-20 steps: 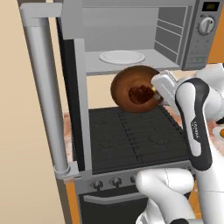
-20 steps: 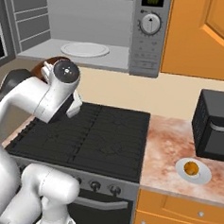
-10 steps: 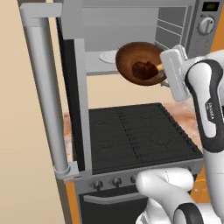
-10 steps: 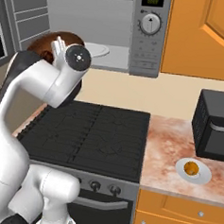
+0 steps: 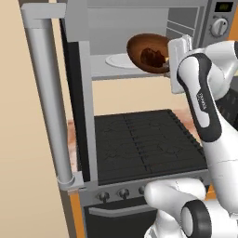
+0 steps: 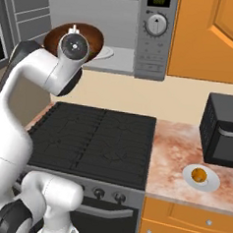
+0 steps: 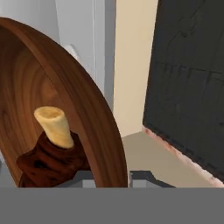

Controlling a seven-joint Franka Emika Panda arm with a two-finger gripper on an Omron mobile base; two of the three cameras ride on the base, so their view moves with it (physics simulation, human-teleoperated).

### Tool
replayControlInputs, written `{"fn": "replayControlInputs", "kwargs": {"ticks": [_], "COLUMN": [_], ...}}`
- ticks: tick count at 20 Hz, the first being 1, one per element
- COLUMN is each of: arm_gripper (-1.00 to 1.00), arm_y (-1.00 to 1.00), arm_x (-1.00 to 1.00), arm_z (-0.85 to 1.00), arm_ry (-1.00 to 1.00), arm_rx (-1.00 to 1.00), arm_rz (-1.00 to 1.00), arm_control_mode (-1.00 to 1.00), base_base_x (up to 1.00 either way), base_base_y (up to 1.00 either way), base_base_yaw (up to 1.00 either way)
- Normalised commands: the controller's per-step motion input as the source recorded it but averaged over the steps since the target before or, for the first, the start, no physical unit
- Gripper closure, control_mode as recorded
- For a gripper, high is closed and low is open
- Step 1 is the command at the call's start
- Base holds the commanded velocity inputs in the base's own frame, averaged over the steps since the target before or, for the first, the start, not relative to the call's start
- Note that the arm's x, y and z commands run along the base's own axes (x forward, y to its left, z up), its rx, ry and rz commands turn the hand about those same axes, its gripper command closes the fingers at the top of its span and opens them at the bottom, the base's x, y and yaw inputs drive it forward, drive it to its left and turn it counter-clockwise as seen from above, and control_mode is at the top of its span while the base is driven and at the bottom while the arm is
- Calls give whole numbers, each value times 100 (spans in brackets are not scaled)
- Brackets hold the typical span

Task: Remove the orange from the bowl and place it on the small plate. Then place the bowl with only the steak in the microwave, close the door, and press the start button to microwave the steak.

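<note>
Bowl has come up and forward since a second ago: from low over the stove to the microwave mouth, tipped on edge.

Gripper (image 7: 114, 178) is clamped on the bowl (image 5: 148, 52) at its rim, fingers pinched tight with the wall between them. Bowl hangs right off the fingers, opening turned sideways. Steak (image 7: 50, 159) sits in the bowl just inside the pinch, a pale bone end sticking out of it.

Handling, my read:
- bowl looks rigid, glossy wood-grain, smooth curved wall; a rim pinch is a thin hold and likely slick, so expect it to pivot in the grip
- looks light, wide versus the fingers
- steak is an irregular dark lump, loose; at this tilt it could slide out, so level the bowl before release

Past the bowl: microwave (image 6: 156, 37), silver-grey, flat white turntable (image 5: 120, 60) just beyond the rim. Door (image 5: 76, 93) stands open on the left side of the bowl.

Well away from the fingers: orange (image 6: 198, 174), small and round, on the small plate (image 6: 202, 182), pale ceramic-looking.
</note>
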Motion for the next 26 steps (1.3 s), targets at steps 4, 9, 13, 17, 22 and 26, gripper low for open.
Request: {"fn": "replayControlInputs", "kwargs": {"ticks": [4, 9, 13, 17, 22, 26], "arm_gripper": [100, 100, 100, 100, 100, 100], "arm_y": [5, 6, 11, 21, 9, 3], "arm_x": [66, 73, 70, 64, 58, 39], "arm_z": [0, 0, -2, -16, -15, -3], "arm_ry": [20, 11, 2, 0, 0, 0], "arm_rx": [5, 10, 6, 0, 0, 0], "arm_rz": [-9, 0, 0, 0, 0, 0], "arm_control_mode": [-100, -100, -100, -100, -100, -100], "base_base_x": [0, 0, 0, 0, 0, 0], "base_base_y": [0, 0, 0, 0, 0, 0], "base_base_yaw": [0, 0, 0, 0, 0, 0]}}
